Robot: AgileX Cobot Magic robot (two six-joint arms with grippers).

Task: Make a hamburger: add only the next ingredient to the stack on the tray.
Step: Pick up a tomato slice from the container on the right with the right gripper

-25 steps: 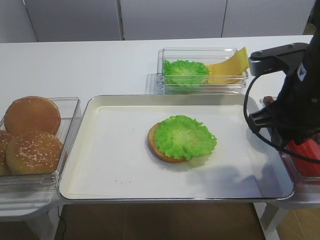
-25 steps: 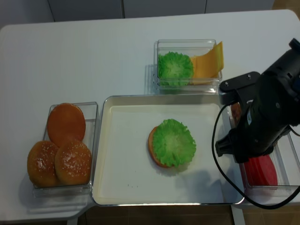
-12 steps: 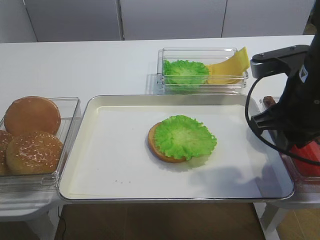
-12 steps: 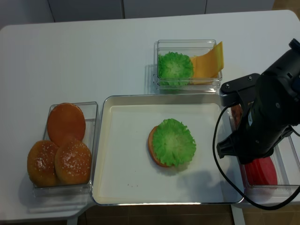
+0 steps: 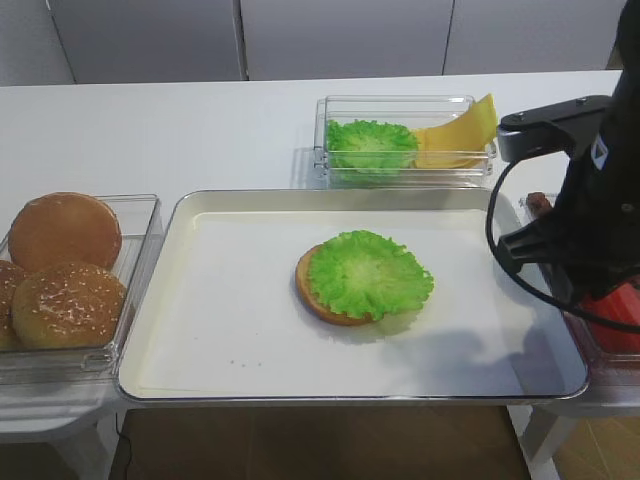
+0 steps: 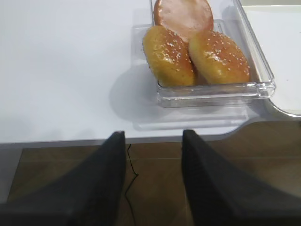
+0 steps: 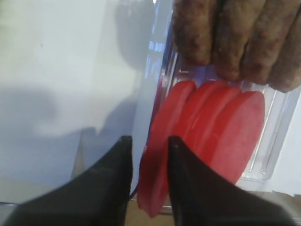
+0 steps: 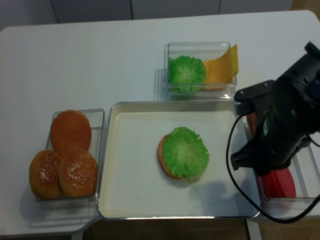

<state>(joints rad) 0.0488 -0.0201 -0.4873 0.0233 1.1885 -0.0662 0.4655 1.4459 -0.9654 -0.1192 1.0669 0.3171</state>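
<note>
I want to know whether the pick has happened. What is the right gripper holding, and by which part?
The right gripper has its jaws around the near edge of the leftmost tomato slice.

White counter [image 5: 180,130] with rounded corners, smooth, evenly lit. Behind the counter, a grey panelled wall [image 5: 340,35] with vertical seams. Below the counter's front edge, brown wood floor [image 6: 155,188] and a thin dark cable [image 6: 130,174].

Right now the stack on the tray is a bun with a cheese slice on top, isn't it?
Not quite. The stack on the tray is a bun with a lettuce leaf on top, as the exterior high view shows. The cheese sits in the far bin.
</note>
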